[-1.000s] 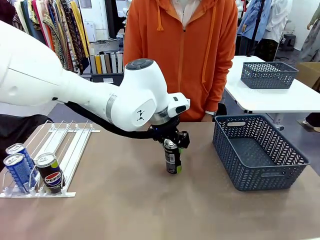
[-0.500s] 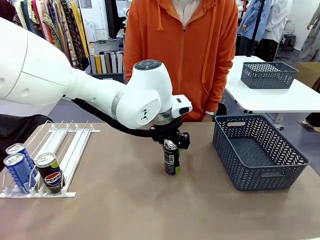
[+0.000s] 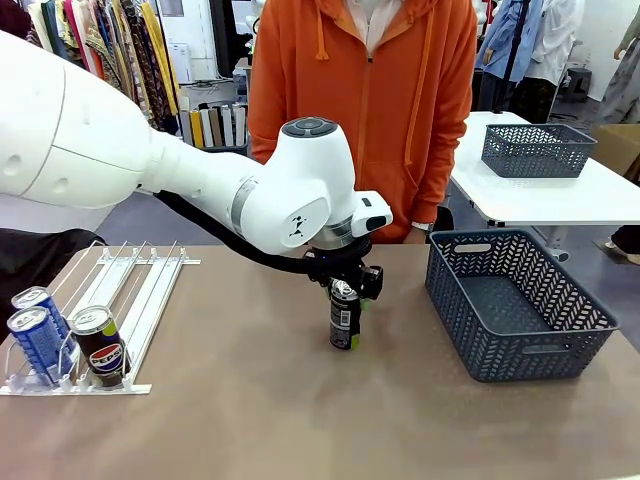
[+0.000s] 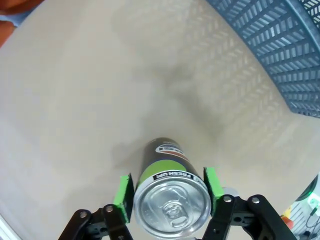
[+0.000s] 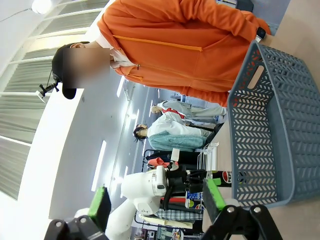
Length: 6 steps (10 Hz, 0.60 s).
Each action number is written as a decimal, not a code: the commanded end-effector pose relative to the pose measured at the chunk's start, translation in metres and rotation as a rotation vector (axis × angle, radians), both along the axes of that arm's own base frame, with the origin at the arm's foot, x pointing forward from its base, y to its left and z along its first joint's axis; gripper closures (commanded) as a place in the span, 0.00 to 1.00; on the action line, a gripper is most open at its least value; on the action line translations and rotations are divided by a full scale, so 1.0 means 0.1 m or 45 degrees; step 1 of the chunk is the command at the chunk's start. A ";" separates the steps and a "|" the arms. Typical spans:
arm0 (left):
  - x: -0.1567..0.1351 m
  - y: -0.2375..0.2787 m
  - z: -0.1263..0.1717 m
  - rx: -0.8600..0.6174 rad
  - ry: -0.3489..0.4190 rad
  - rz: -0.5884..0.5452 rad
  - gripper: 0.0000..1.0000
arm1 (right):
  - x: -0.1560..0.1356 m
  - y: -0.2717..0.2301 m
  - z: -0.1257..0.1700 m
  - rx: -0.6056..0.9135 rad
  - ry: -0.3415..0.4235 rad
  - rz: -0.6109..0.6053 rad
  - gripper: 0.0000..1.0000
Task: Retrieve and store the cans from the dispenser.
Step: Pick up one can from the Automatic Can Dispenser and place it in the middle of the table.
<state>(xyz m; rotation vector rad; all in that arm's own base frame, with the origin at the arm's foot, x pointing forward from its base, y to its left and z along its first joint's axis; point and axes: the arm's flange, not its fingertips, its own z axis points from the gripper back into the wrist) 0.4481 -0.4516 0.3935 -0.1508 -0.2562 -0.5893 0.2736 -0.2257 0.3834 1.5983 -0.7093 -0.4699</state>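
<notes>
Green pads (image 4: 124, 194) of your left gripper (image 4: 167, 190) flank the slim black, green-banded metal can (image 4: 172, 207) beneath it, gripping or loose I cannot tell, so a skewed lift could topple it.

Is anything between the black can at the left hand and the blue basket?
Nothing visible. The slim black-and-green drink can stands upright on the brown table; only bare tabletop lies between it and the blue-grey woven-pattern plastic basket.

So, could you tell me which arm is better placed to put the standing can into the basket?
Left, probably: the left gripper straddles the can; the right gripper is farther off.
</notes>
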 end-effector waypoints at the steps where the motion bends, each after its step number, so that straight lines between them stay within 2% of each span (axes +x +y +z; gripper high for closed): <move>1: -0.03 0.04 0.11 0.008 -0.047 0.044 0.00 | -0.03 -0.01 0.05 0.010 0.011 0.012 0.00; 3: -0.21 0.22 0.59 -0.033 -0.151 0.099 0.00 | -0.03 -0.01 0.05 0.010 0.011 0.012 0.00; 4: -0.37 0.41 0.97 -0.071 -0.209 0.106 0.00 | -0.03 -0.01 0.05 0.010 0.011 0.012 0.00; 6: -0.68 0.90 1.60 -0.257 -0.229 0.035 0.00 | -0.03 -0.01 0.05 0.010 0.011 0.012 0.00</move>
